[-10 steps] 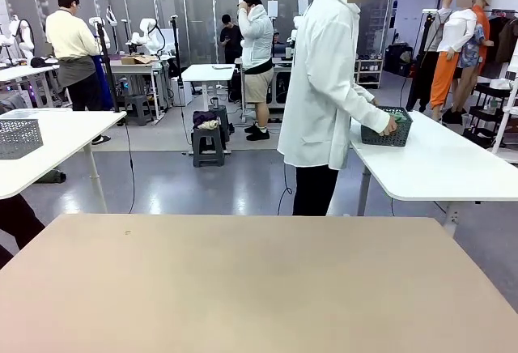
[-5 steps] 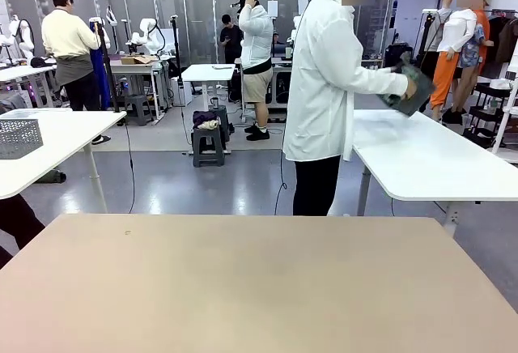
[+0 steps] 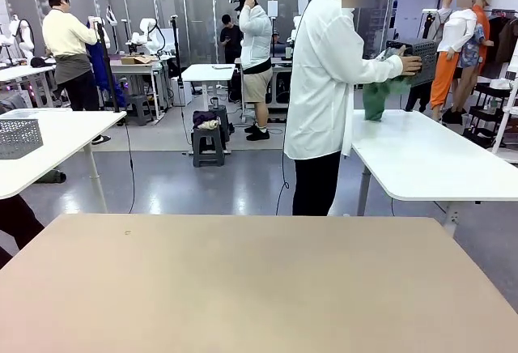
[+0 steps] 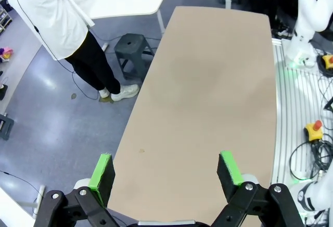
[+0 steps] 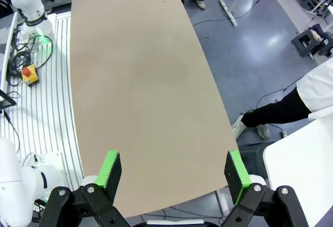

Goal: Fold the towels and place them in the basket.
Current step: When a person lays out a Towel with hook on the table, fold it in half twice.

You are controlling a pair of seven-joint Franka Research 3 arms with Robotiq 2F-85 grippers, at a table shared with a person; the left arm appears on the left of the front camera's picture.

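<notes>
Bright, even overhead light, soft shadows; sheen on the grey floor (image 3: 202, 187); wrist views bow at edges.

No text, label, brand, number or sign can be read in any of the views; whatever print there may be far back in the room is too small and blurred to make out.
</notes>
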